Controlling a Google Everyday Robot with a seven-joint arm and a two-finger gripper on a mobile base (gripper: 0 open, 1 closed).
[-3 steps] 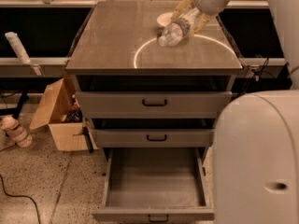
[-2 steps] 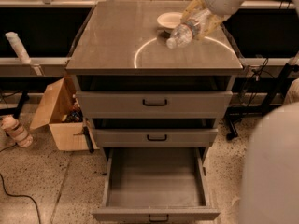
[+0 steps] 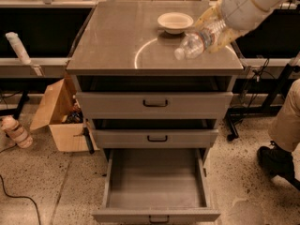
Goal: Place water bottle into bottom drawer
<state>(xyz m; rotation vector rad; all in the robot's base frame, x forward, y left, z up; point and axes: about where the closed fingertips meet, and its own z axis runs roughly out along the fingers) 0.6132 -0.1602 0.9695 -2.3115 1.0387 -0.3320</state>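
- Pincer (image 3: 212,31) status: clamped around the body of the water bottle (image 3: 191,47) and hanging in the air over the right side of the counter (image 3: 112,41). The bottle is being carried, not resting on anything.
- Grip is side-on, so the bottle sits tilted, with its white cap end poking out down and to the left of the pincer.
- White bowl (image 3: 175,21) sits on the counter just left of the pincer, apart from the bottle. It's not part of the job.
- Bottom drawer (image 3: 154,215) is pulled out well below the pincer and off to its left, sticking out past the counter's front edge, so it can be loaded from above.
- Two upper drawers (image 3: 154,104) are shut, so nothing blocks the way down.
- My guess: the transfer is about half done. The bottle has to clear the counter's front edge before it can be lowered.
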